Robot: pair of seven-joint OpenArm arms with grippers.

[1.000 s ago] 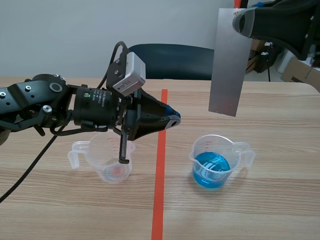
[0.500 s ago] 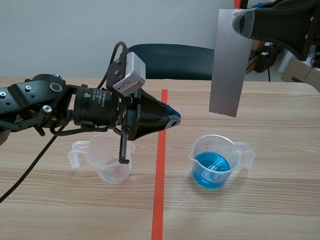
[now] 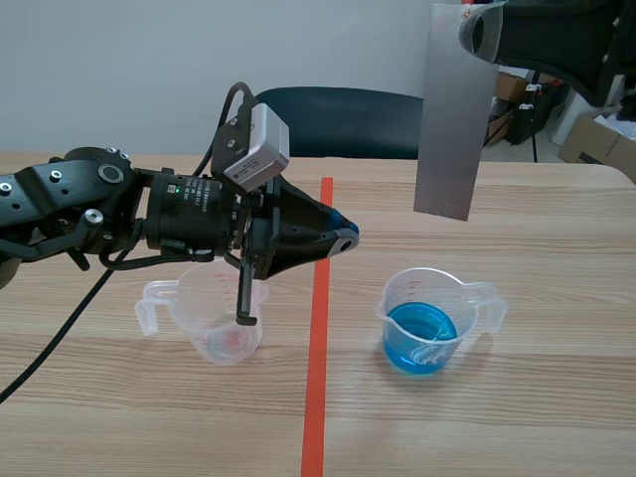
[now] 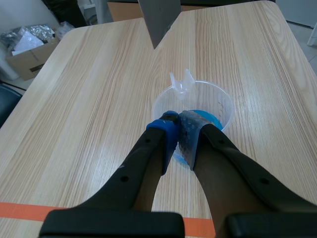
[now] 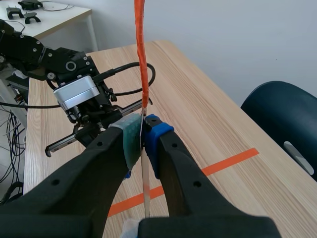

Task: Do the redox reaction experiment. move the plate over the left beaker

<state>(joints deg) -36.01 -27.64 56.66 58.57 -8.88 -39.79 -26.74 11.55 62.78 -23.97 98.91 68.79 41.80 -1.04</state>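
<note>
Non-task stuff: clear beaker (image 3: 427, 323) holding blue liquid, upright on the right half of the tabletop (image 3: 556, 407), well in from every edge, handle toward the right edge. Dark blue chair (image 3: 338, 119) just behind the far edge, near its middle. Cardboard boxes (image 3: 596, 139) off the far right corner. Another cardboard box (image 4: 29, 57) with crumpled wrap on the floor past a corner. Pale side table (image 5: 59, 15) beyond the tabletop.

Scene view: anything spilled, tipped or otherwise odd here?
Nothing stands out. The left beaker and the blue beaker stand upright, no liquid on the table. The plate hangs clamped in the right gripper.
</note>
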